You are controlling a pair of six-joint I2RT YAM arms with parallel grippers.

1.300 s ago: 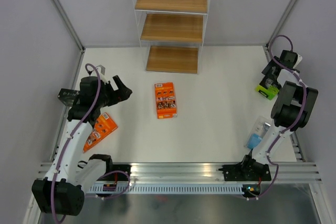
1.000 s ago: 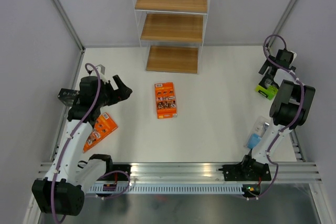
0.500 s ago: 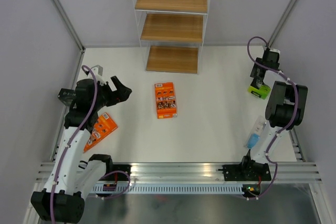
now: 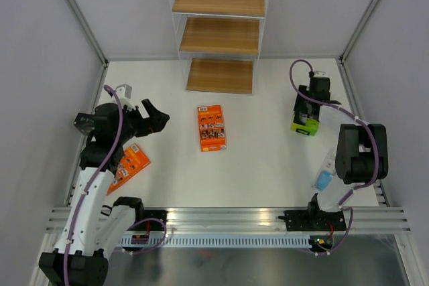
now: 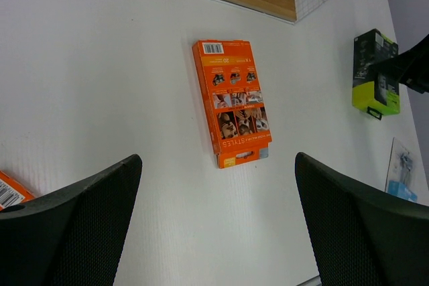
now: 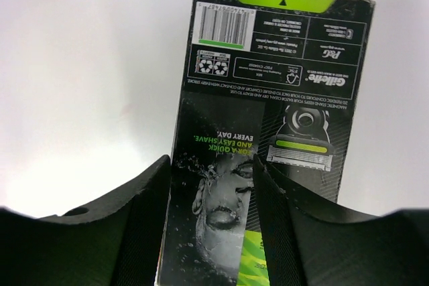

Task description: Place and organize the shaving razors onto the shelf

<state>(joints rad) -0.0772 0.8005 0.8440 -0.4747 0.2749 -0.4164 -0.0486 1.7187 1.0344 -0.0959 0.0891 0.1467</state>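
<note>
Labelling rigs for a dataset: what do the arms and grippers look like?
The left arm and right arm have white links, black joint housings and a purple cable each. The left gripper and right gripper have matte-black fingers with mesh texture.

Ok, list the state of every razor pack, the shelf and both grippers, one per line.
Green-and-black razor pack, clamped in the right gripper, barcode side showing.
Orange razor pack at centre, lying flat on the white table.
Second orange razor pack, flat near the table's left edge.
Light blue blister pack, flat near the table's right edge.
Three-tier wooden shelf in white frame, upright, no packs on it.
Left gripper, open, holding nothing.
</note>
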